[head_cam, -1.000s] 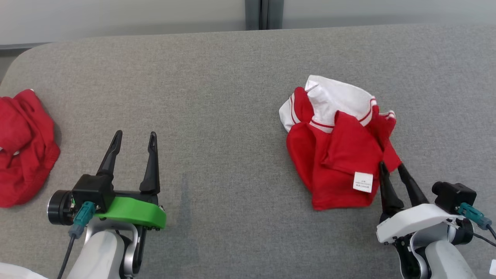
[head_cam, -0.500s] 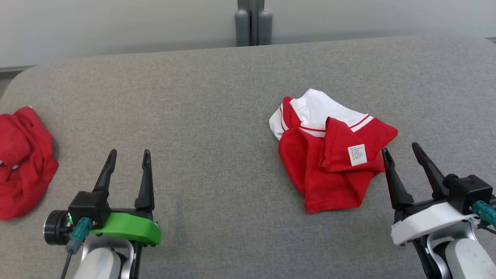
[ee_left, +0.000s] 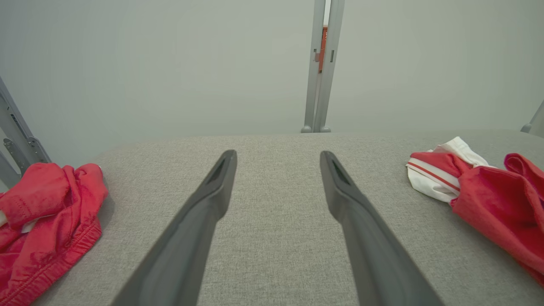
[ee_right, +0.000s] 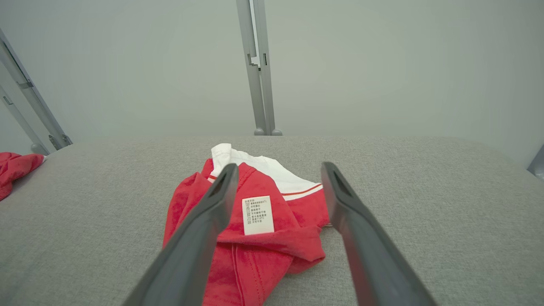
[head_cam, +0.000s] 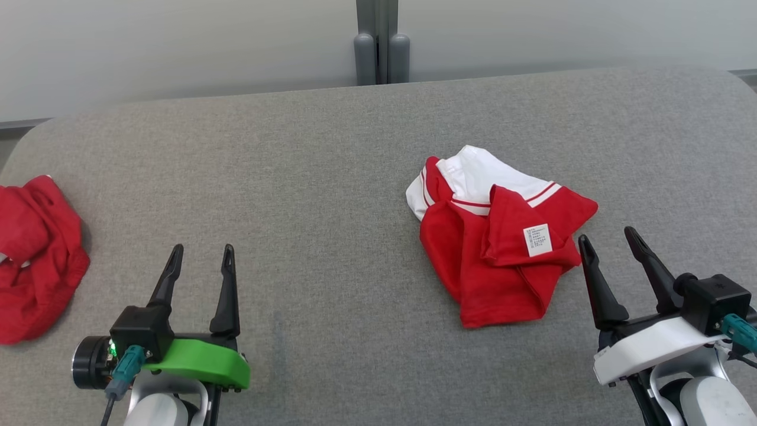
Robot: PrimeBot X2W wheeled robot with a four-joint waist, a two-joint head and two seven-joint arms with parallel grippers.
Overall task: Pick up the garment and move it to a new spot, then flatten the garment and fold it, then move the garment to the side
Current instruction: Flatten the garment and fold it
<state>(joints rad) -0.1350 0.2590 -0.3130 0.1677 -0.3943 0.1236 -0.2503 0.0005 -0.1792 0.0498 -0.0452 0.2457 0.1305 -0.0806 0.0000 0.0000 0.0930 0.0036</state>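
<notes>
The red-and-white garment [head_cam: 502,248] is lying crumpled on the grey fabric-covered table [head_cam: 331,177], right of the middle. Its white striped part is turning toward the far edge, and a white care label [head_cam: 538,239] is facing up on a red fold. The right gripper [head_cam: 606,235] is hovering just beside the garment's near right corner, its two dark fingers spreading wide and gripping nothing. In the right wrist view the label is showing between them. The left gripper [head_cam: 202,249] is pointing forward well apart to the left, its jaws likewise gaping and empty, with bare grey cloth running between it and the garment. A second red bundle of clothing [head_cam: 35,254] is sitting at the table's left edge, near the left gripper but apart from it. A grey post [head_cam: 381,41] is standing behind the far edge.
</notes>
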